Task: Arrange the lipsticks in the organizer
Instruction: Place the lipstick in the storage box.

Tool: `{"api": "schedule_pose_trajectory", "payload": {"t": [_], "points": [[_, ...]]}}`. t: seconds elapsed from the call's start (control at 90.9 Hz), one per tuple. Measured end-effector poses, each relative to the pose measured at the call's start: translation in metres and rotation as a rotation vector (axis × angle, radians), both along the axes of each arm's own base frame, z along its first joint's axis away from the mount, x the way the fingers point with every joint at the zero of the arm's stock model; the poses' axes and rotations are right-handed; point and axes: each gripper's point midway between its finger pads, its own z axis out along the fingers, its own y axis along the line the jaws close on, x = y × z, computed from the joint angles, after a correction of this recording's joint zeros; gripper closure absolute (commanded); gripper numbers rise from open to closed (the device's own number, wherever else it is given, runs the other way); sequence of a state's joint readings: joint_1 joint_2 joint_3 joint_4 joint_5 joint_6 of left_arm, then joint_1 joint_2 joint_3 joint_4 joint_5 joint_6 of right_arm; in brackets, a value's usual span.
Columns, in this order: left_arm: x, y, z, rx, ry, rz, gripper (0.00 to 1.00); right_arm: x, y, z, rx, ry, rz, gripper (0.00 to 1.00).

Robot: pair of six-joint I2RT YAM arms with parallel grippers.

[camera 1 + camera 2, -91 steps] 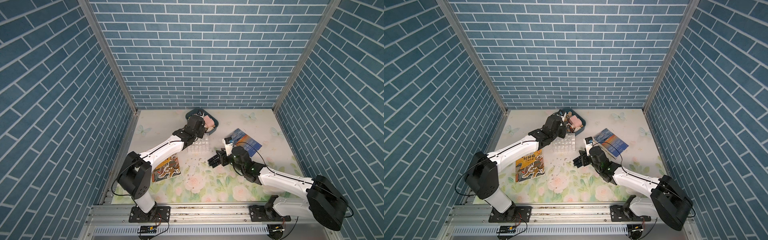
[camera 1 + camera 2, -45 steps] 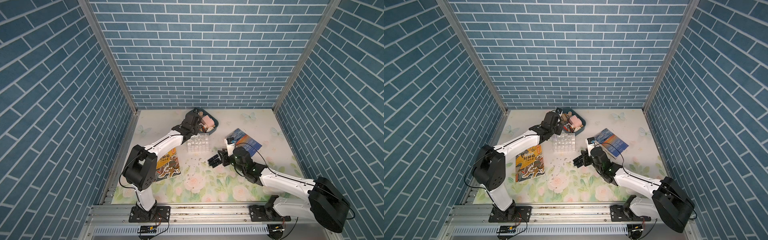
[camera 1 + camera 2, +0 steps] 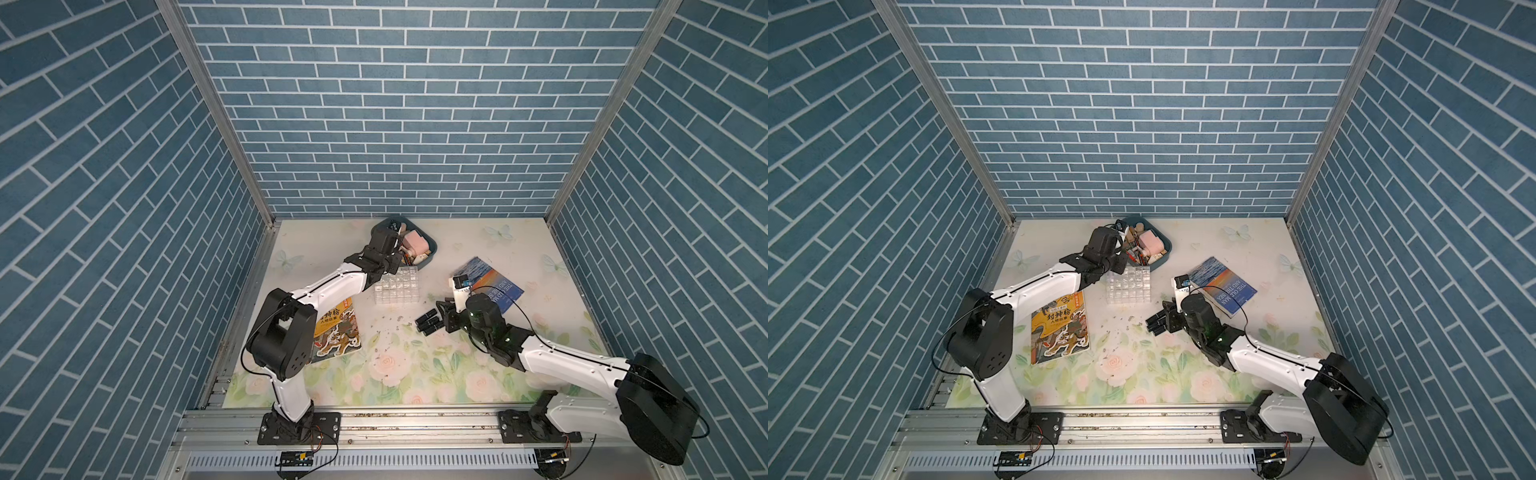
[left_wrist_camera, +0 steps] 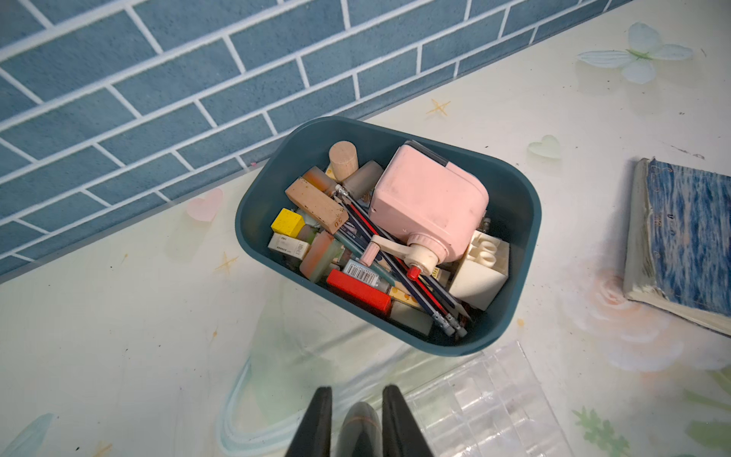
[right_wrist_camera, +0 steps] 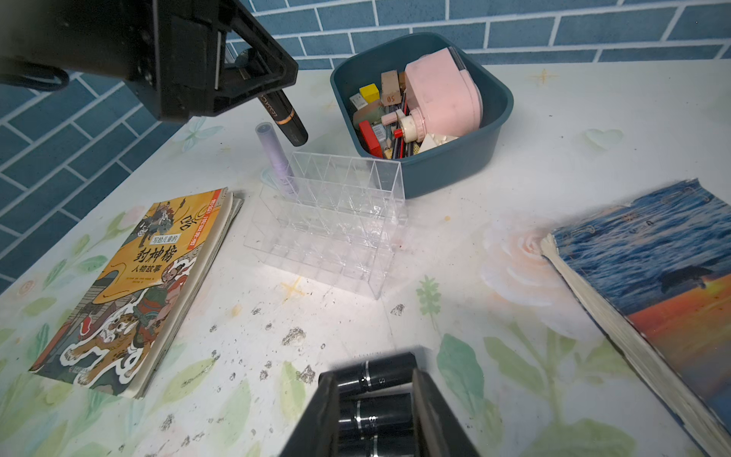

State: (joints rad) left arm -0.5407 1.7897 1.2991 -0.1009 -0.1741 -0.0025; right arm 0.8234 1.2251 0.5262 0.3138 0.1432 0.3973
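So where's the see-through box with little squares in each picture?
Both top views: the clear acrylic grid organizer sits mid-table.
Left wrist: only a cut-off corner, beside the jaws.
Right wrist: whole, mid-picture.
Shared landmark: the dark teal plastic tub next to it.

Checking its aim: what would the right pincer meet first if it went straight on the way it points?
Probably the black lipsticks between its jaws; the right pincer points down at them, table beneath.

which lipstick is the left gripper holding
The black one with the gold band, in the left gripper. The lilac one stands at the organizer; the short black ones lie by the right gripper.
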Motion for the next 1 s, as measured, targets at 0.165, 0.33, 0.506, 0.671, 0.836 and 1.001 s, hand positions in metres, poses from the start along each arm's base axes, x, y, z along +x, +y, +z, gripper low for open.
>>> {"api": "schedule_pose_trajectory", "payload": {"t": [0.165, 0.33, 0.506, 0.671, 0.836, 1.001], "points": [[-0.003, 0.003, -0.016, 0.012, 0.027, 0.001, 0.95, 0.0, 0.0, 0.0, -0.001, 0.0, 0.0, 0.66], [-0.003, 0.008, -0.019, 0.017, 0.038, 0.007, 0.95, 0.0, 0.0, 0.0, -0.001, 0.001, 0.0, 0.66], [-0.005, 0.009, -0.022, 0.02, 0.045, 0.007, 0.94, 0.0, 0.0, -0.001, -0.002, 0.002, 0.0, 0.66], [-0.004, 0.009, -0.035, 0.036, 0.066, 0.01, 0.9, 0.0, 0.0, -0.003, -0.006, 0.006, 0.0, 0.67], [-0.004, 0.013, -0.052, 0.067, 0.097, 0.025, 0.83, 0.0, 0.001, -0.004, -0.008, 0.008, 0.0, 0.67], [-0.003, 0.017, -0.05, 0.071, 0.104, 0.057, 0.55, 0.001, 0.001, -0.004, -0.008, 0.008, 0.001, 0.67]]}}
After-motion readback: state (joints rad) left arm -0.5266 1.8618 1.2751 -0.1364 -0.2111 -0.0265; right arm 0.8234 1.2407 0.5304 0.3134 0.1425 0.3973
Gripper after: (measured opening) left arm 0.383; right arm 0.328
